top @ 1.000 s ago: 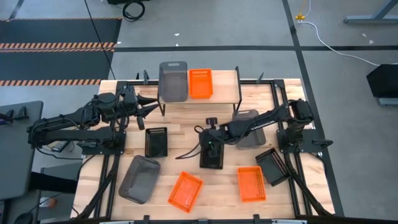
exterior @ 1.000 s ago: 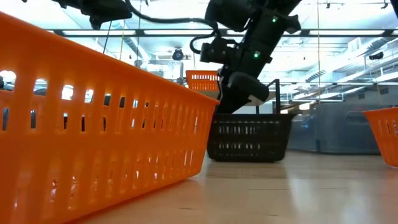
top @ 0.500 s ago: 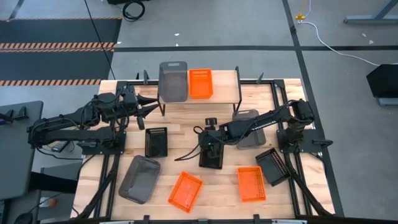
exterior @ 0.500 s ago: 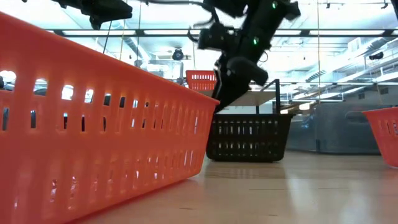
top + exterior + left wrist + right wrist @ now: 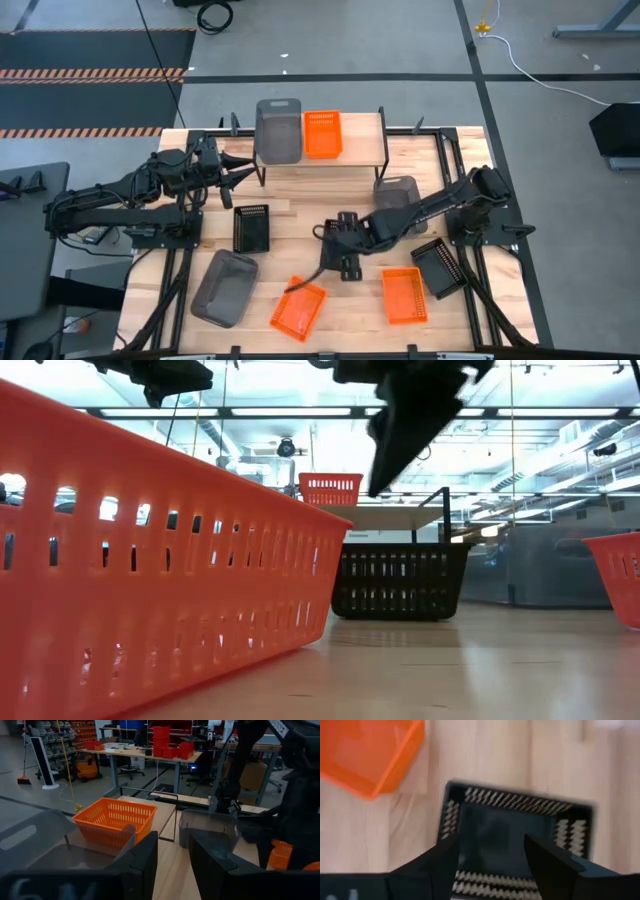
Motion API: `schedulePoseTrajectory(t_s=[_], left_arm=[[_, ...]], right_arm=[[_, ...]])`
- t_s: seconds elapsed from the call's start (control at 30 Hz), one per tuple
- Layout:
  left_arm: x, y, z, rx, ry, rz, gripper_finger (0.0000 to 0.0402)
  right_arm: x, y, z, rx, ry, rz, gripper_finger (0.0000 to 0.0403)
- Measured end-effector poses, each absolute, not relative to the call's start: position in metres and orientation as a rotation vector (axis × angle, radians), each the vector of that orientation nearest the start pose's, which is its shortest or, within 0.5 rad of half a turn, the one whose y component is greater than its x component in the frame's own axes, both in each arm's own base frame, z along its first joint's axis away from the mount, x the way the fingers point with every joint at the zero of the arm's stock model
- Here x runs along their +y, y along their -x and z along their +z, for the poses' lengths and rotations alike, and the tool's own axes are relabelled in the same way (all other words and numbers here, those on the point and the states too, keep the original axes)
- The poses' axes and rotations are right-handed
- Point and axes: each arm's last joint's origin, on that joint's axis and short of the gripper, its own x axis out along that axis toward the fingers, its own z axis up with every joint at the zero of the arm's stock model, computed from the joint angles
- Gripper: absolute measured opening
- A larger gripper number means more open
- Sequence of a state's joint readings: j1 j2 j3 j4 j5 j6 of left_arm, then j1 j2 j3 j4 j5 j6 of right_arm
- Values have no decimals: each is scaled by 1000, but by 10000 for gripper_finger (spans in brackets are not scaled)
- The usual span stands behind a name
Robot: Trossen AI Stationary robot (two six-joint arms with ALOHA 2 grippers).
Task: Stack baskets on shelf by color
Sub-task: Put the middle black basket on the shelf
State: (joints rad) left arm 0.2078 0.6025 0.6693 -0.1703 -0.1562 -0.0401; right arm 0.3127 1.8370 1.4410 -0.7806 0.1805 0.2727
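The shelf stands at the table's far edge, with a grey basket and an orange basket resting side by side on its plank. My right gripper hovers open, fingers pointing down, over a black basket that sits on the table's middle. In the low view that black basket stands flat on the table and my right arm shows, high above it. My left gripper waits open beside the shelf's left end.
Loose on the table are a second black basket, a grey one, two orange ones, a third black one and a grey one partly under my right arm. The shelf's right part is bare.
My right gripper has opened, letting go of the black basket at the table's middle, and has risen clear of it, out of the low view's middle. The basket stays flat on the table.
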Motion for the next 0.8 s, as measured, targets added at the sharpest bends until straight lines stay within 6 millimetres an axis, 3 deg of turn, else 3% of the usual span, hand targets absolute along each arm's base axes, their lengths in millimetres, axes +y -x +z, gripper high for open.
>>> schedulePoseTrajectory(t_s=[0.37,0.8], left_arm=[[33,-135,319,93,69,367,117],[28,-136,320,92,67,330,117]], right_arm=[[133,-349,223,1164,-53,-85,223],[136,-344,180,1148,-90,-93,222]])
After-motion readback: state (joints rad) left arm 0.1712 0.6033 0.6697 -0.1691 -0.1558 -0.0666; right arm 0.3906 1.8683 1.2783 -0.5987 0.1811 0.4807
